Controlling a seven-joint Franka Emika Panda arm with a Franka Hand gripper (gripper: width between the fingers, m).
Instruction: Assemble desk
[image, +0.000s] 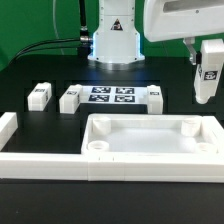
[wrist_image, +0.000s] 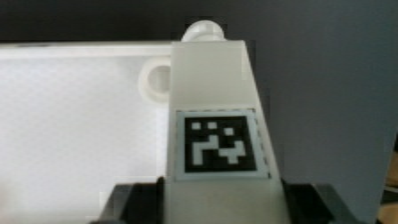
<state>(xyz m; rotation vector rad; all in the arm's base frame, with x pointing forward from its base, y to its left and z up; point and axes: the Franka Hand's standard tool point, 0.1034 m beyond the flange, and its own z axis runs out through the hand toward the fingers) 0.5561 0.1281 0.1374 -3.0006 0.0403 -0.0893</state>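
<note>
My gripper is shut on a white square leg that hangs upright with its tag facing out, in the air at the exterior view's right. It is above and just behind the far right corner of the white tray-like tabletop. In the wrist view the leg runs away from the dark fingers, which press on both its sides; my gripper is over the tabletop's rim and corner socket. Three more legs lie on the black table: two at the left, one right of the marker board.
The marker board lies flat behind the tabletop. White border rails run along the exterior view's left and front. The robot base stands at the back centre, with black cables to its left.
</note>
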